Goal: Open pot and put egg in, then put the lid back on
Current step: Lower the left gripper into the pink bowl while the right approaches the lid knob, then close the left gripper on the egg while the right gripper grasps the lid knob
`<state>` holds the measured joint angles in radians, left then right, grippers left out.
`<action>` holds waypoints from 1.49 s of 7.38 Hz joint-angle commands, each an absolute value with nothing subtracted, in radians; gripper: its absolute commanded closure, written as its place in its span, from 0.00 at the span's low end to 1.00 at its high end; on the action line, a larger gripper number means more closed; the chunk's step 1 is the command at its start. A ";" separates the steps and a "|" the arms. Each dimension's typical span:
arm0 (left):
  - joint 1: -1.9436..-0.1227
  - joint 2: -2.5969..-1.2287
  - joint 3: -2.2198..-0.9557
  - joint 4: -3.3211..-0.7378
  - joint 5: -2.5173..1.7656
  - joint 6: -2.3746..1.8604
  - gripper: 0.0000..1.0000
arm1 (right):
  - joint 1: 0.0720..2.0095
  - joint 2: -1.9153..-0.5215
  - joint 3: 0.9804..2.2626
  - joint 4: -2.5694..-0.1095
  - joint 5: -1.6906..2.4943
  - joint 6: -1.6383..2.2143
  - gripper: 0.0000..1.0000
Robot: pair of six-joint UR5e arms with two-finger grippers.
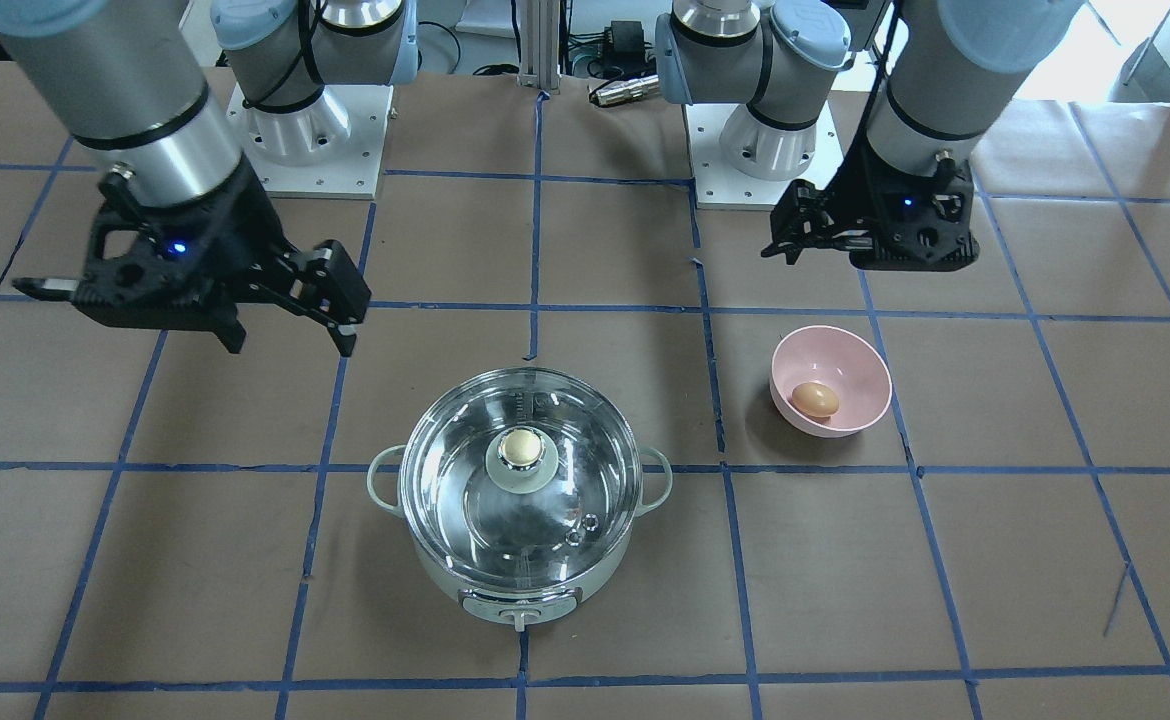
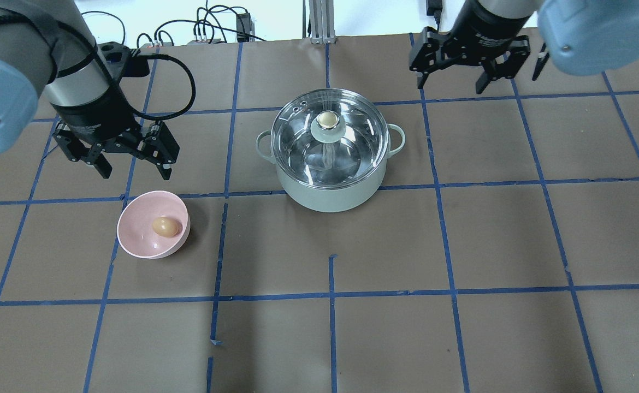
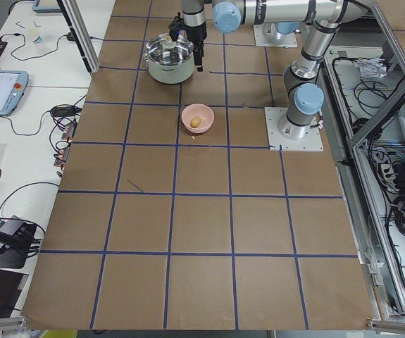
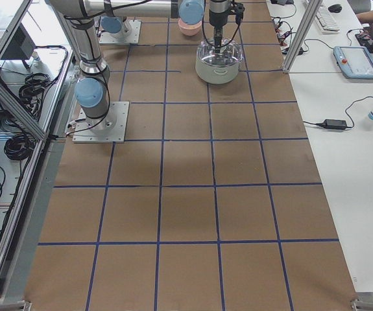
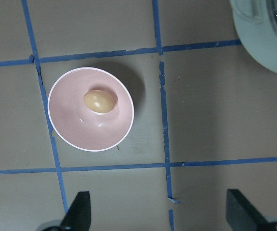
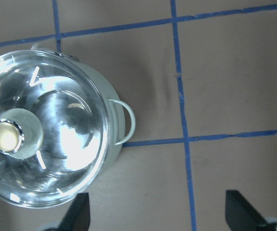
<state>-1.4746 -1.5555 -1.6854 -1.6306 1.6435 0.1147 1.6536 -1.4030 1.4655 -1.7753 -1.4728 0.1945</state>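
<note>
While the lid (image 2: pixel 352 150), a clear glass disc with a steel rim, sits closed on the pale-green pot (image 2: pixel 325 199) on the brown-papered table (image 2: pixel 461 245), both arms hang above the table with nothing held. The egg (image 2: pixel 165 226) lies in a pink bowl (image 2: pixel 136 215), well apart from the pot and on the robot's left of it. The left gripper (image 2: pixel 135 173) hovers near the bowl, jaws spread wide and empty. Its wrist camera looks down on the egg, whose long axis runs roughly in line with the gap between the two fingertips. The right gripper (image 2: pixel 450 86) is also spread wide and empty, on the robot's right of the pot.

The first step, lifting the lid, looks not yet begun. It turns on the beige knob (image 2: pixel 327 118) at the lid's centre. From the right gripper, the knob lies toward the robot's left (the right wrist camera shows it at the far left of its view, well off from the fingertips). The right arm seems the nearer one to the knob, and the left arm the nearer one to the egg.
</note>
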 commanded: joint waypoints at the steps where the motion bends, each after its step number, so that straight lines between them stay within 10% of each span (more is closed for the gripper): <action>1: -1.382 -1.560 -1.808 -1.538 1.647 0.252 0.04 | 1.771 -1.266 1.425 -1.952 -1.474 0.390 0.00; 9: -1.309 -1.643 -2.197 -0.824 1.542 0.496 0.05 | 1.917 -1.121 1.417 -2.065 -1.559 0.489 0.00; 11: -1.272 -1.652 -2.218 -0.815 1.487 0.604 0.05 | 1.933 -1.112 1.419 -2.066 -1.560 0.544 0.21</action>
<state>-1.2931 -1.6445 -2.2071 -0.8256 1.5210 0.5260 1.9255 -1.1174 1.4174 -2.0646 -1.5593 0.5113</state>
